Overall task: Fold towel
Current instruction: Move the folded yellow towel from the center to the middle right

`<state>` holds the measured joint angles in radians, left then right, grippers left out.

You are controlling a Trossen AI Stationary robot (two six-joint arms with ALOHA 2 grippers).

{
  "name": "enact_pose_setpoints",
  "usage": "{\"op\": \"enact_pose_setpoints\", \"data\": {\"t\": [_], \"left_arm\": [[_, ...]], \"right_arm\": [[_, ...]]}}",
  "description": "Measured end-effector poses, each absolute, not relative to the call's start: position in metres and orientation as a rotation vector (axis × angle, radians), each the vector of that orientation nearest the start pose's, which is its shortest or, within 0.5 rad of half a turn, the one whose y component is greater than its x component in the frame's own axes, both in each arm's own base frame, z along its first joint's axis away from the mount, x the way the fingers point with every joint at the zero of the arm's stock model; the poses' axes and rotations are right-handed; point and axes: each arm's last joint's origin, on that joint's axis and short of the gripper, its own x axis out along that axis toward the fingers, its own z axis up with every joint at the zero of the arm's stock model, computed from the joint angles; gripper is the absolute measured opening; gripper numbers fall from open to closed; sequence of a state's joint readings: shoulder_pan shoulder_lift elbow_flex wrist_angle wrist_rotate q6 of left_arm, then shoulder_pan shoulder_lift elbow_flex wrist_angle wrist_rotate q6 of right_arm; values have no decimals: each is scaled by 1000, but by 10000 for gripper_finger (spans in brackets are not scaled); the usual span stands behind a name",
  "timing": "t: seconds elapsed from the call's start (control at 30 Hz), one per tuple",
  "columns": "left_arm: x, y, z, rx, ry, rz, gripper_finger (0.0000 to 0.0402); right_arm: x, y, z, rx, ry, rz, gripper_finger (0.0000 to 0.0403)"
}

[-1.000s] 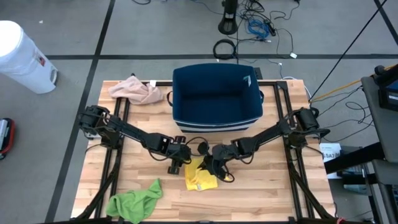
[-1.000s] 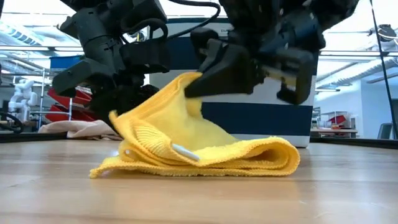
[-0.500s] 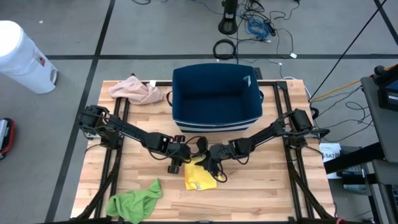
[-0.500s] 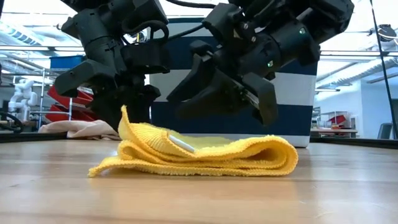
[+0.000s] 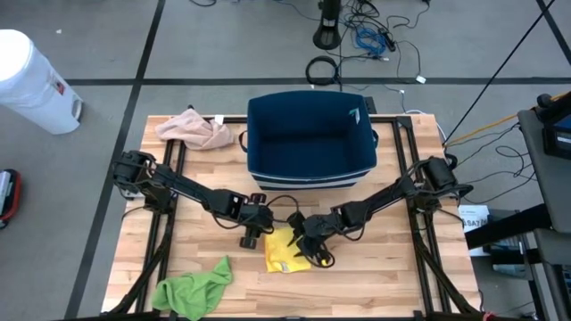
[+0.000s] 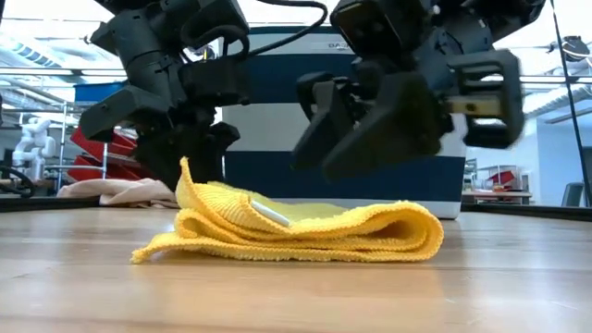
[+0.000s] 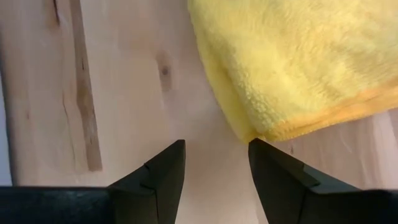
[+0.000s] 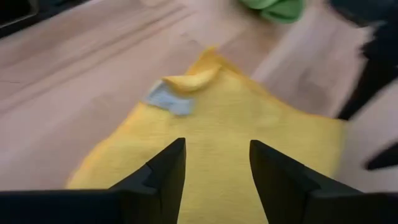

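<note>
1. A yellow towel [image 5: 287, 251] lies folded on the wooden counter [image 5: 384, 276], just below the counter's centre in the high view; in the low view [image 6: 305, 231] it rests in flat layers with one corner standing up at its left end.
2. The left tool [image 5: 253, 234] sits at about 9 o'clock of the towel, just beside its edge; its fingers [image 7: 163, 174] stand open over bare wood, holding nothing.
3. The right tool [image 5: 314, 252] hovers over the towel's 3 o'clock side, its fingers [image 8: 166, 171] spread apart above the yellow cloth and gripping nothing.
4. A small grey label [image 8: 169, 99] shows on the towel's top layer.
5. A dark blue bin [image 5: 310, 138] stands at 12 o'clock of the towel.
6. A pink cloth [image 5: 194, 129] lies at 10 o'clock, near the counter's corner.
7. A green cloth [image 5: 192, 287] lies crumpled at 8 o'clock of the towel.
</note>
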<state>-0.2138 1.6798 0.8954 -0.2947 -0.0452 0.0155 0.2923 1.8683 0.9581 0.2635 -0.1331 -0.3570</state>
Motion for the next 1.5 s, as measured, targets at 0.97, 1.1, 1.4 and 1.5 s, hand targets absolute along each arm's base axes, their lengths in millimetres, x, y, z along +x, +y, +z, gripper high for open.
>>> {"op": "enact_pose_setpoints", "data": {"t": [0.97, 1.1, 1.4, 1.5], "left_arm": [[303, -71, 222, 376, 1101, -85, 183], [303, -71, 222, 374, 1093, -93, 183], [304, -71, 222, 373, 1089, -93, 183], [304, -71, 223, 373, 1086, -93, 183]], "right_arm": [[332, 88, 117, -276, 1019, 474, 157], [315, 84, 126, -252, 1154, 453, 157], [270, 72, 149, -192, 1501, 370, 157], [254, 66, 151, -207, 1671, 295, 157]]}}
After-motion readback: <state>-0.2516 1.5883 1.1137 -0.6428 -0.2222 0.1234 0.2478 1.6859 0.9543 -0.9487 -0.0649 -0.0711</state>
